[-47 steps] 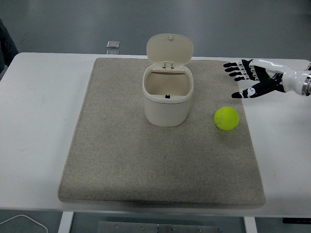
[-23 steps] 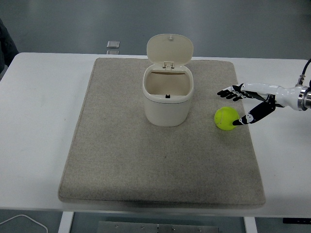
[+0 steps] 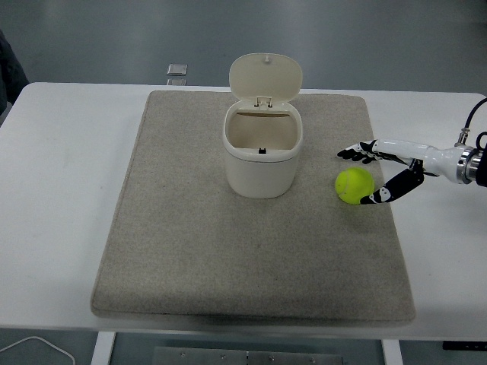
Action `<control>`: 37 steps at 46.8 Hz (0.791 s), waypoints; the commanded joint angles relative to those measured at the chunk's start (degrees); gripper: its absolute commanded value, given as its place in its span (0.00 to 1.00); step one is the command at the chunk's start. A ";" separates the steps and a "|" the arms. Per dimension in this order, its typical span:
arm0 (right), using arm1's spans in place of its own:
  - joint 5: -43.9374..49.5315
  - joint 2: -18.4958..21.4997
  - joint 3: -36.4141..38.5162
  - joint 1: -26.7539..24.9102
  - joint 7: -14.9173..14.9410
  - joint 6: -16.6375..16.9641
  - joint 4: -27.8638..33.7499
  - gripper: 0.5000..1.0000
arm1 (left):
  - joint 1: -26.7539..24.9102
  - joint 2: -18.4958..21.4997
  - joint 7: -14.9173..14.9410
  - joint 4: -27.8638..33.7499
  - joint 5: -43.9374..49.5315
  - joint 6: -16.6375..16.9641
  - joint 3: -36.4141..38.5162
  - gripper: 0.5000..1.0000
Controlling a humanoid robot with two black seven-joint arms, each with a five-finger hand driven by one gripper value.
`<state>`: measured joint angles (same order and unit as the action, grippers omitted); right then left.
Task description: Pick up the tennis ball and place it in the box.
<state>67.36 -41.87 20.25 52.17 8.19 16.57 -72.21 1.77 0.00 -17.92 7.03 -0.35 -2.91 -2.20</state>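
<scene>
White surface (image 3: pixel 68 190) with grey mat (image 3: pixel 228 251); open-lidded box (image 3: pixel 262 156) near mat centre. Ball (image 3: pixel 354 185) on mat, right of box, well apart from it. Right hand (image 3: pixel 375 173) spread wide around ball, fingers (image 3: pixel 354 152) above far side, thumb at near right edge, nothing held yet. Centre palm behind ball, close fingers evenly to prevent rolling, confirm firm grip before lifting. Left hand out of view.
</scene>
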 commanded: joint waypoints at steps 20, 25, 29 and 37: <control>1.20 0.57 -0.91 -0.84 0.34 -2.42 0.05 0.73 | -0.01 0.00 -0.01 0.00 0.00 0.01 0.00 0.98; 1.11 0.83 -0.91 -1.19 0.34 -2.77 0.05 0.55 | -0.01 0.00 -0.01 0.00 0.00 0.00 0.00 0.98; 1.20 1.09 -0.91 -1.28 0.34 -3.04 0.05 0.47 | -0.01 0.00 -0.01 0.00 0.00 0.01 0.00 0.98; 1.20 1.09 -0.91 -1.28 0.34 -3.04 0.05 0.38 | -0.01 0.00 0.08 0.00 0.00 0.01 0.00 0.98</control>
<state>68.54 -40.78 19.33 50.81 8.53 13.54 -72.10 1.76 0.00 -17.92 7.03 -0.35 -2.96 -2.21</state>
